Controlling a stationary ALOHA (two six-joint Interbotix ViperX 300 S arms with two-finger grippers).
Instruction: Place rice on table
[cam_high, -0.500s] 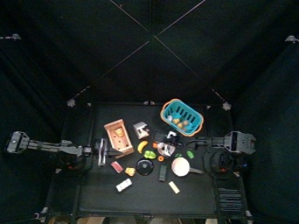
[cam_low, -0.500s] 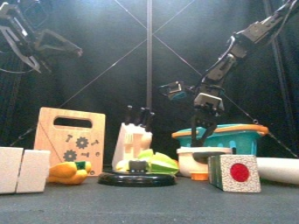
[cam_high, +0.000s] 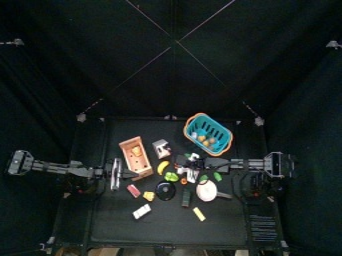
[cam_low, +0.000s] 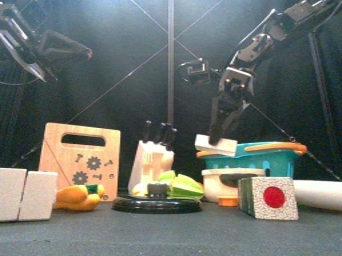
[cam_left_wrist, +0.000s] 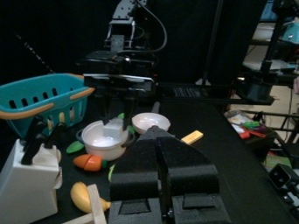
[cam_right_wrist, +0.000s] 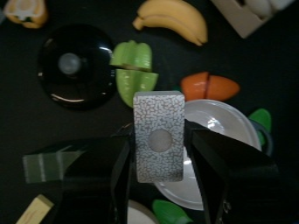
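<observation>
The rice pack (cam_right_wrist: 159, 136) is held between the right gripper's (cam_right_wrist: 158, 156) wide-set jaws, lifted above the bowl (cam_right_wrist: 222, 129); lowering and release onto the desk (cam_high: 227, 225) remain; left jaws closed, empty.

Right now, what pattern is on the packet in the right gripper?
Grey-white speckle with a round mark on the packet; right wrist view shows it best.

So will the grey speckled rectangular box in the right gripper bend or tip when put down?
The grey speckled box is probably stiff: its edges look straight between the right gripper's jaws. Being tall and narrow, it may tip if stood on end.
</observation>
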